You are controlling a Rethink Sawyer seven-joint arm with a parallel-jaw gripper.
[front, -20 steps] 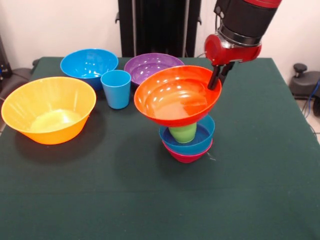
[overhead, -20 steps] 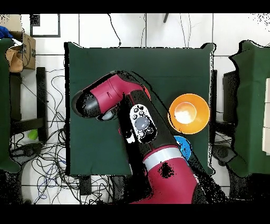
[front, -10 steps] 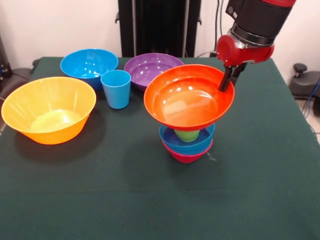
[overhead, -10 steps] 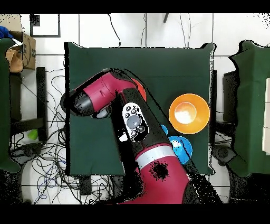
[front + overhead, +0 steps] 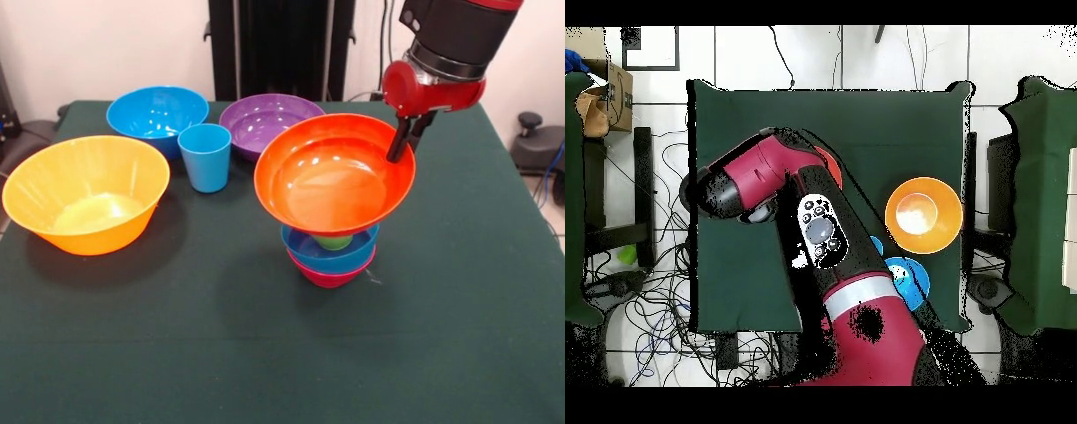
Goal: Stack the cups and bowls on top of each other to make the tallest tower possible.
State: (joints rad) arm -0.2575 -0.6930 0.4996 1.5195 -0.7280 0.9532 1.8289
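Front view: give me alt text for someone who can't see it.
The gripper holds a red-orange bowl by its rim over a green cup nested in small blue and magenta bowls. A light blue cup and yellow-orange, blue and purple bowls stand apart.

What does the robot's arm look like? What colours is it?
The robot arm is thick and round, glossy red with black sections. A silver band rings it, and a grey panel of round buttons sits on top. Its gripper is small, thin and black.
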